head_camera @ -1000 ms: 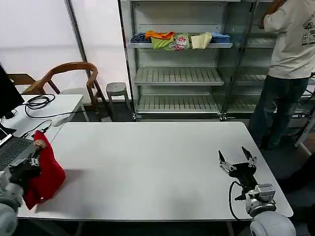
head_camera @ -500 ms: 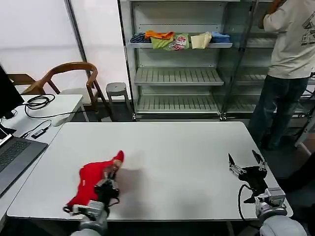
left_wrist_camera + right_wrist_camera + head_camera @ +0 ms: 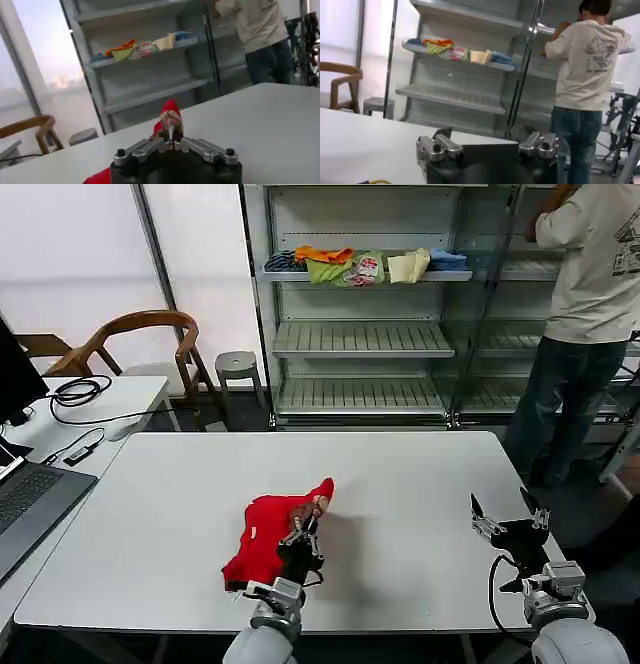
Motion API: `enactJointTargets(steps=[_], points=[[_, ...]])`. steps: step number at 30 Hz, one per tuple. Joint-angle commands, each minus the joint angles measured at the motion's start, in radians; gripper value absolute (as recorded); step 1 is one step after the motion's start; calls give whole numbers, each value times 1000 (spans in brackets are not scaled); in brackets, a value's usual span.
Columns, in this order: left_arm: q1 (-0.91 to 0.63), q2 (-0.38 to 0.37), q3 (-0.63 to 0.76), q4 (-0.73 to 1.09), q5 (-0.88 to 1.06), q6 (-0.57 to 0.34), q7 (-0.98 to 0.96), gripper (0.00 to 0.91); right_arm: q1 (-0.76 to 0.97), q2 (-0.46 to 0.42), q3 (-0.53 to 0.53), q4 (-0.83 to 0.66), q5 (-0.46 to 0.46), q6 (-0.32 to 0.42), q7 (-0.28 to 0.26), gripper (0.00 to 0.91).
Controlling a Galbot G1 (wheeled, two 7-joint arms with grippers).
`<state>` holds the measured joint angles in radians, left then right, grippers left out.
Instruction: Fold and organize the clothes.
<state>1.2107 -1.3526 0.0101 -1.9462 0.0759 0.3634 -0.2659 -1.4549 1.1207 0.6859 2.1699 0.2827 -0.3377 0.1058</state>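
Since the earlier frames the T-shirt (image 3: pixel 268 536) has been carried rightward from the table's (image 3: pixel 400 484) left edge to just left of its middle, near the front edge. The left gripper (image 3: pixel 303 536) has travelled with it, and the right gripper (image 3: pixel 510 519) has been drawn slightly further right.

The T-shirt is seen draped in a fairly smooth panel, its bulk to the left of the left gripper and resting on the table. One corner is pinched between the closed fingers and stands up as a red peak just above and beyond them. In the left wrist view that peak (image 3: pixel 170 112) is seen rising from the meeting fingertips of the left gripper (image 3: pixel 171 136).

The left arm is extended forward from the near edge, gripper pointing away.

The right gripper is held above the table's near right corner, fingers spread apart and pointing upward, nothing between them. In the right wrist view the right gripper (image 3: pixel 487 145) is seen with its fingers wide apart.
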Motion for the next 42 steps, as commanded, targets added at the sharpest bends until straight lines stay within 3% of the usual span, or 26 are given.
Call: enactJointTargets(steps=[1,5,13,16,19,23,25,28,32,37,42], points=[[-203,-99,89,105,-395,72,-117,907,24,2,0,-15,0,-2,-3,907],[-238,-142,75,117,-554,73,-176,907,37,5,-8,-25,-1,-1,-4,907],[-246,-175,51,62,-624,24,-149,907,50,15,-22,-34,-4,1,-8,907],[-245,-115,-18,5,-581,14,-108,907,56,19,-29,-36,-4,2,-17,907],[-228,-9,-114,-41,-472,-17,-15,907,61,19,-38,-41,-8,11,-35,907],[-139,135,-324,-50,-366,-138,158,907,76,27,-79,-64,-19,51,-16,907],[-107,171,-408,-40,-327,-160,192,907,93,36,-95,-82,-38,69,-23,907],[-32,242,-552,-9,-299,-268,311,907,127,52,-131,-122,-71,80,-30,907],[54,278,-617,-10,-309,-290,319,907,169,70,-168,-183,-105,134,-71,907],[80,303,-657,-2,-320,-289,305,907,215,98,-203,-257,-147,151,-71,907],[84,321,-661,3,-326,-306,304,907,241,98,-187,-296,-181,157,-119,907]])
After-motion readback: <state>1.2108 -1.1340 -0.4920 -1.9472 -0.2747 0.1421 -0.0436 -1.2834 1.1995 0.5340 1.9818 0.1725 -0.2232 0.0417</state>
